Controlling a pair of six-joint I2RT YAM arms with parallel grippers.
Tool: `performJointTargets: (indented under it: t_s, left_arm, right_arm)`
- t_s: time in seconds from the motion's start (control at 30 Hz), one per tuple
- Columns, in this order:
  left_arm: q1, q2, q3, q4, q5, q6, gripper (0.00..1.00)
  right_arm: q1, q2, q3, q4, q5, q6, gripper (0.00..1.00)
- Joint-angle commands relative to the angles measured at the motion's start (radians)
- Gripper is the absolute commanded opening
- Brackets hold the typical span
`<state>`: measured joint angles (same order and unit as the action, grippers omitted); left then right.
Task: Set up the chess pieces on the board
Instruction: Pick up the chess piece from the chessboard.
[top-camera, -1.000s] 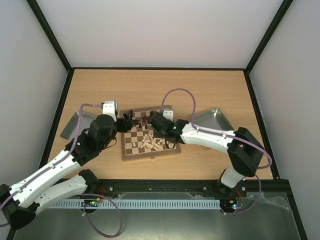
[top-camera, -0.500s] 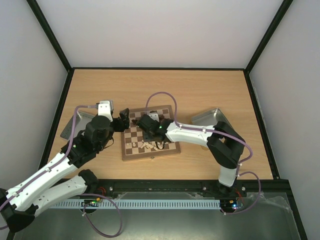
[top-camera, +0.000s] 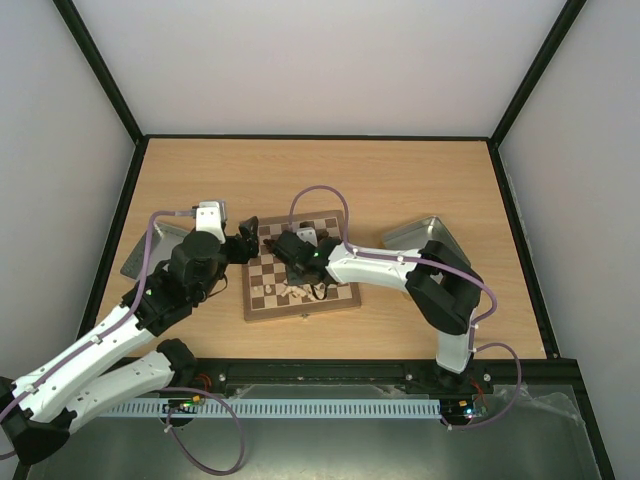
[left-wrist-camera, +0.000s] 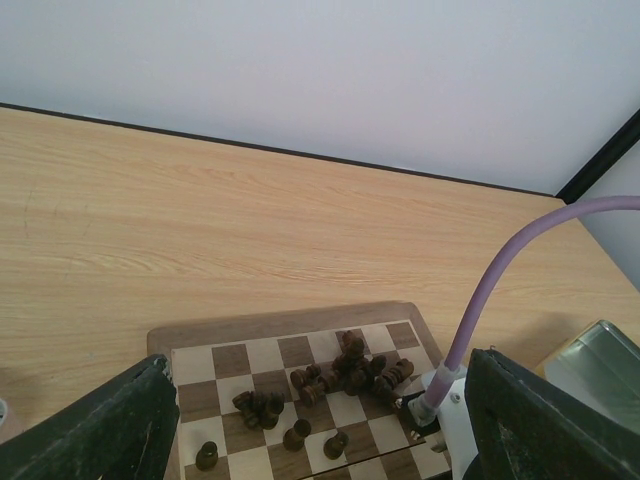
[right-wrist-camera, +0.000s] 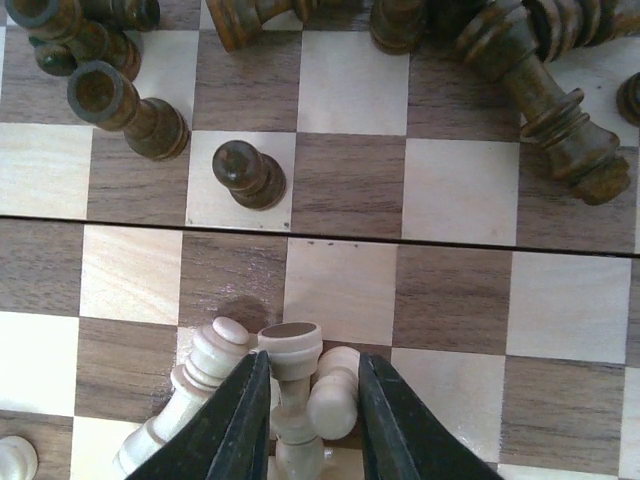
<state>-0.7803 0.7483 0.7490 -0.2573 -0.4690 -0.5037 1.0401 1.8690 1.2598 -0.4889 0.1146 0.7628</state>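
1. From the top view, the board (top-camera: 300, 300) lies mid-table (top-camera: 400, 180) between my arms. The left gripper (top-camera: 248, 243) hangs at the board's left edge. The right gripper (top-camera: 305, 280) points down over the pale pieces (top-camera: 285, 289).
2. On the left wrist view, its fingers (left-wrist-camera: 120, 425) are spread wide with nothing between them. Beyond them, dark pieces (left-wrist-camera: 350, 368) are heaped on the board's far rows.
3. On the right wrist view, the fingers (right-wrist-camera: 235, 425) flank a flat-topped pale piece (right-wrist-camera: 290, 340) in a toppled pale heap. I cannot tell whether it is pinched. A dark pawn (right-wrist-camera: 248, 172) stands upright on a cream square beyond.
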Motion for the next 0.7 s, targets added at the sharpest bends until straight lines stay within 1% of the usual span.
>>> performJointTargets:
  t_s: [0.0,0.13,0.23,0.37,0.53,0.67]
  left_arm:
    - [0.000,-0.006,-0.009,-0.002,-0.022,0.004,0.80]
    - [0.000,-0.009,-0.011,-0.002,-0.023,0.004,0.80]
    - [0.000,-0.007,-0.011,0.000,-0.022,0.002,0.80]
    - [0.000,-0.004,-0.011,0.002,-0.022,0.001,0.80]
    - [0.000,0.000,-0.012,0.005,-0.018,0.000,0.80]
    - [0.000,0.003,-0.015,0.006,-0.015,-0.002,0.80]
  right_arm:
    - [0.005,0.003,0.029,-0.031,0.045,0.005,0.23]
    - [0.005,-0.016,0.022,-0.025,0.068,0.014,0.20]
    - [0.005,-0.030,0.017,-0.023,0.090,0.023,0.13]
    - [0.006,-0.065,-0.003,-0.010,0.124,0.038,0.09]
    - [0.005,-0.129,-0.036,0.017,0.161,0.061,0.07]
    - [0.006,-0.211,-0.094,0.024,0.187,0.095,0.07]
